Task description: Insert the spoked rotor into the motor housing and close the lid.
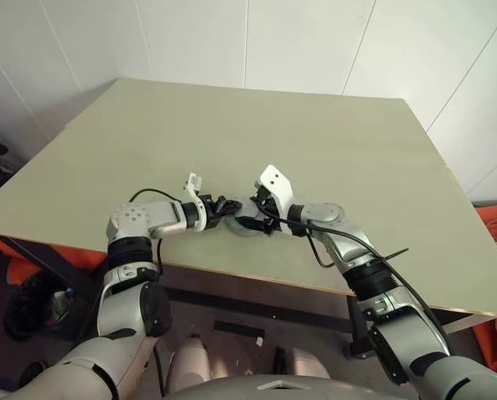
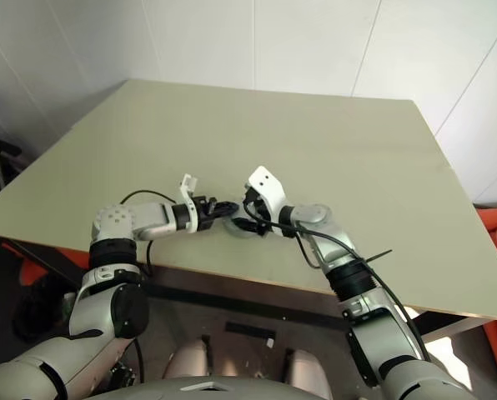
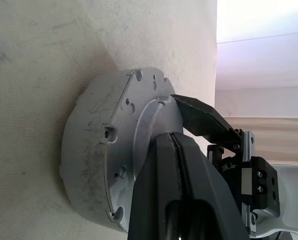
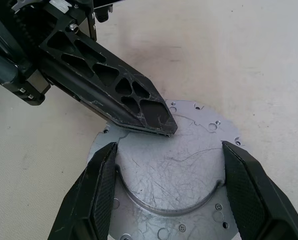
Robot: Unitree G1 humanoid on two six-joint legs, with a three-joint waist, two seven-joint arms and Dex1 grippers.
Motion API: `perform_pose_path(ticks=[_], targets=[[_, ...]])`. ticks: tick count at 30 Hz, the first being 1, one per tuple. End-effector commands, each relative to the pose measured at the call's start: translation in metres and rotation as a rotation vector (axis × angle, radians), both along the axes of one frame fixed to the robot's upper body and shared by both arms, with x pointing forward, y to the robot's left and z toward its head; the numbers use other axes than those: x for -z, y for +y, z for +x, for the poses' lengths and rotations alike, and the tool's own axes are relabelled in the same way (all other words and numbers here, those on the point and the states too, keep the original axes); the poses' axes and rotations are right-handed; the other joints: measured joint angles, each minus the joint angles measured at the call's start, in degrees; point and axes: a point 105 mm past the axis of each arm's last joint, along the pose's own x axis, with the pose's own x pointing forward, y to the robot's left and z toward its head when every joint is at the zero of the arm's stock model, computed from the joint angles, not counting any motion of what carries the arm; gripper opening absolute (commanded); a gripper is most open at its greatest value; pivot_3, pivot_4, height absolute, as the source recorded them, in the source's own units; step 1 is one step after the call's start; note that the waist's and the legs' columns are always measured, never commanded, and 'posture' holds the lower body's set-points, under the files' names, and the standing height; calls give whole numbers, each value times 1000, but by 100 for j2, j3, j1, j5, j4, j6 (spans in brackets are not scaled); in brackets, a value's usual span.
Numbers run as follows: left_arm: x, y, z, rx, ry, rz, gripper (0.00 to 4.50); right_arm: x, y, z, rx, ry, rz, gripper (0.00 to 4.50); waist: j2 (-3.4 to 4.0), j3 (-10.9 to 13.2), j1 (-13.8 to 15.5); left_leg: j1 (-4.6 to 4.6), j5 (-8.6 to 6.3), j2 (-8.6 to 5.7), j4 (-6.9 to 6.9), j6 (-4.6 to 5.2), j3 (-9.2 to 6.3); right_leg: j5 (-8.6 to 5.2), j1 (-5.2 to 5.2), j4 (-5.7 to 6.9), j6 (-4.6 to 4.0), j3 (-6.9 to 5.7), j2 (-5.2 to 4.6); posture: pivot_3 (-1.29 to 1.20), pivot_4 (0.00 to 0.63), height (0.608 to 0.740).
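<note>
My two claws meet over the motor housing (image 4: 169,175), which sits on the tan table (image 1: 315,150) close to the table's near edge. The housing is a short round grey metal cup. The lid (image 3: 134,135) is on top of it, plain side up, with little screw holes around its rim and lots of thin scratches. I cannot see inside the housing.

My left claw (image 4: 161,127) has its two black fingers pressed tight together. It holds nothing. Its tip comes down at a slant and rests on the top of the lid, near the lid's middle.

My right claw (image 4: 169,195) is spread wide. One finger (image 4: 101,192) is on one side of the raised round part of the lid, and the other finger is on the far side of it. Both fingers stand right by that raised part, but I cannot tell if they press on it.

My right claw reaches the housing from the right and my left claw from the left, so the tips nearly touch above the lid.
</note>
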Motion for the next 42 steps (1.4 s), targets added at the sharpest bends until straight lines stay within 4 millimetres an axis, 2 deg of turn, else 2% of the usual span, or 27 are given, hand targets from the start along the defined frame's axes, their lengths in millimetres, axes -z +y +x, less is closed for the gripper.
perform_pose_path(ticks=[1, 5, 9, 18, 32, 36, 42], targets=[[3, 1, -1, 3, 15, 30, 28, 6, -11, 2, 40, 35, -18, 3136, 0, 0, 0, 0, 0, 0, 0, 0, 0, 0, 0, 0, 0, 0, 0, 0, 0, 740], [3, 3, -1, -1, 13, 32, 28, 5, -9, 0, 29, 47, -3, 3136, 0, 0, 1, 0, 0, 0, -1, 0, 0, 0, 0, 0, 0, 0, 0, 0, 0, 740], [2, 4, 0, -6, 9, 32, 0, 3, -9, 2, 31, 34, -5, 4483, 0, 0, 1, 0, 0, 0, -1, 0, 0, 1, 1, 0, -2, 0, 0, 0, 0, 740], [2, 6, 1, -10, 3, 38, 0, -5, -9, 5, 38, 7, 2, 4483, 0, 0, 0, 0, 0, 0, -2, 0, 1, 8, 1, 0, -13, 0, 0, 0, 0, 740], [1, 5, 1, -7, -2, 37, 0, -39, -7, -9, -69, -12, 64, 4483, 0, 0, 3, -4, 1, 3, -3, 0, 2, 19, -5, 0, -32, 0, 3, 0, 0, 740], [1, 4, 1, -5, -6, 35, 0, -49, -17, -3, -19, 64, 126, 4483, 0, 0, 3, -5, 1, 2, -3, 0, 4, 20, -5, 0, -34, 1, 2, 0, 0, 740], [0, 5, 1, -8, -12, 38, 0, -48, -41, 8, 89, 178, 144, 4483, 0, 0, 13, -4, 1, 3, -2, -1, 4, 22, -5, 1, -36, 1, 3, 0, 0, 740]])
